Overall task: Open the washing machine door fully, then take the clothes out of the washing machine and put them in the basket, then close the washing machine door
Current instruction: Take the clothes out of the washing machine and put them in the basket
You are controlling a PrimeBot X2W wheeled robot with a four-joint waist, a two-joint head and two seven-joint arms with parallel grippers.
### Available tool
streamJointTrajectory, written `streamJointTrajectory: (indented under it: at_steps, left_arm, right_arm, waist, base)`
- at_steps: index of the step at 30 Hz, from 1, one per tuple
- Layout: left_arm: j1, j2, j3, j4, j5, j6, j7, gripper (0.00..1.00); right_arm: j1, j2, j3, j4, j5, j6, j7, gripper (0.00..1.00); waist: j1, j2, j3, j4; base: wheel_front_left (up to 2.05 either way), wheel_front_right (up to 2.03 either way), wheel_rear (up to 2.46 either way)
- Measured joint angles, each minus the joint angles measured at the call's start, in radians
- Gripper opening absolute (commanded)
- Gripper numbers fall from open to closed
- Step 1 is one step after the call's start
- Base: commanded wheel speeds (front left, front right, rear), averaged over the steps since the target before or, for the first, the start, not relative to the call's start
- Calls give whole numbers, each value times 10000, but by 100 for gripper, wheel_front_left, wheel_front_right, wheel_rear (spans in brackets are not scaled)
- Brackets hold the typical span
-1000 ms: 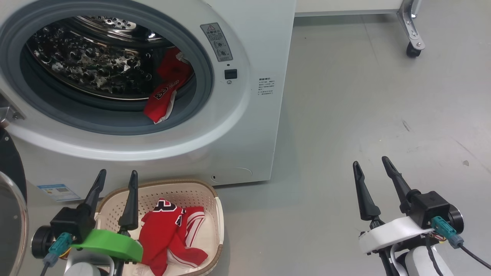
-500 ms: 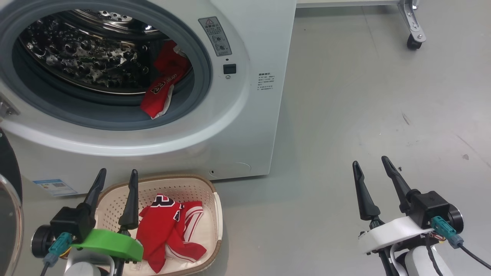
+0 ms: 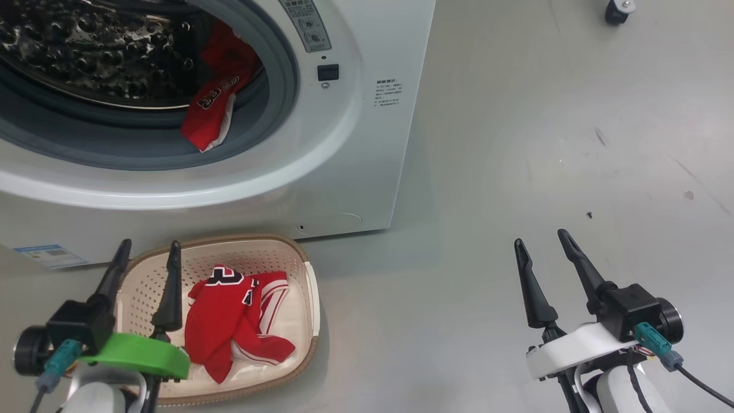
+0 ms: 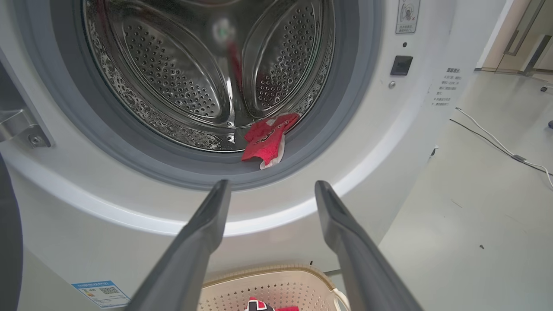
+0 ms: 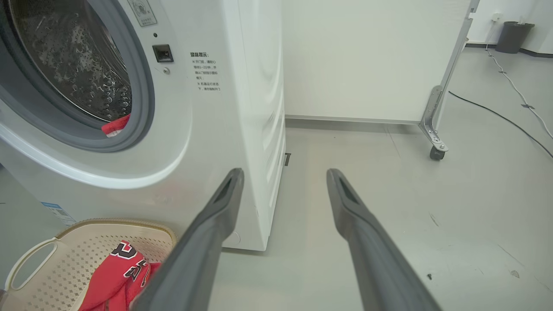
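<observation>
Left pincer (image 3: 149,244) at seven o'clock in the head view: released, both dark fingers spread and gripping nothing, crossing the left rim of the basket (image 3: 258,237) in that view. Same pincer (image 4: 272,183) in the left wrist view aimed at the lower lip of the port, nothing between the fingers. Washing machine door (image 4: 7,242) just a dark curved edge at nine o'clock of that view, swung clear of the opening, with a metal hinge (image 4: 19,125) just above it.

Basket on the floor (image 3: 516,143), just in front of the washing machine (image 3: 367,143), between six and seven o'clock in the head view. Red jersey (image 3: 229,321) crumpled inside it, white stripes and dark numerals showing. Blue label (image 3: 49,255) low on the white front at eight o'clock.

Second red jersey (image 3: 209,112) up at eleven o'clock, draped from the dimpled steel drum (image 3: 86,57) onto the grey rubber ring (image 3: 114,149), at the port's lower right. Black latch socket (image 3: 328,72) just right of the ring.

Right pincer (image 3: 540,236) at four o'clock, well apart from washer and basket, over bare grey floor — released as well, fingers parted, empty. Same pincer (image 5: 284,171) in the right wrist view pointed past the machine's front corner. Small dark speck (image 3: 589,215) on the floor just beyond the tips, and a castor wheel (image 3: 616,11) at one o'clock by the top edge.
</observation>
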Motion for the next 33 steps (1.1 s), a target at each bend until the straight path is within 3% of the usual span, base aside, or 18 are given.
streamJointTrajectory:
  at_steps: [15, 33]
  left_arm:
    - [-2536, 1246, 853, -401, -330, 0, 1337, 100]
    - [-5125, 2437, 389, 995, -575, -2, 4301, 100]
  right_arm:
    - [-415, 6, 589, -349, 148, -77, 0, 100]
    - [-813, 17, 1417, -614, 1039, -447, 0, 100]
  waist:
    - [0, 0, 1533, -941]
    - [0, 0, 2638, -2472]
  base:
    - [0, 0, 0]
    - [0, 0, 0]
